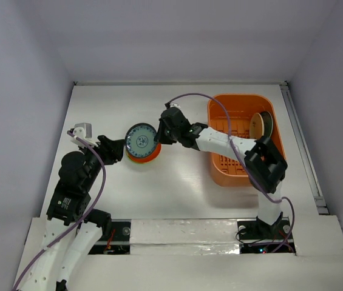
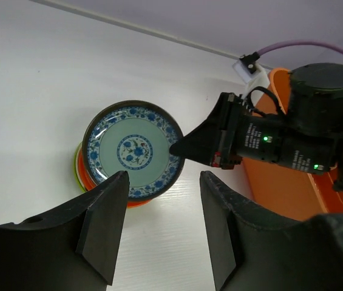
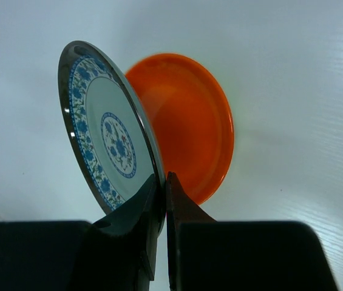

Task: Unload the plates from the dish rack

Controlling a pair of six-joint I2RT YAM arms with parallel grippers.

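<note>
A teal-and-blue patterned plate (image 1: 140,140) lies on top of a red-orange plate (image 3: 192,118) and a lime green plate (image 2: 77,170) on the table, left of the orange dish rack (image 1: 232,97). My right gripper (image 1: 158,137) is shut on the patterned plate's right rim (image 3: 103,136), and that plate tilts above the red-orange one. One more dark-rimmed plate (image 1: 260,124) stands on edge in the rack's far right part. My left gripper (image 2: 163,177) stands open just left of the stack, with only bare table between its fingers (image 2: 105,221).
The right arm stretches from the near right across the rack's front to the stack. A purple cable (image 1: 189,98) arcs over the rack's left side. White walls close off the table at the back and on both sides.
</note>
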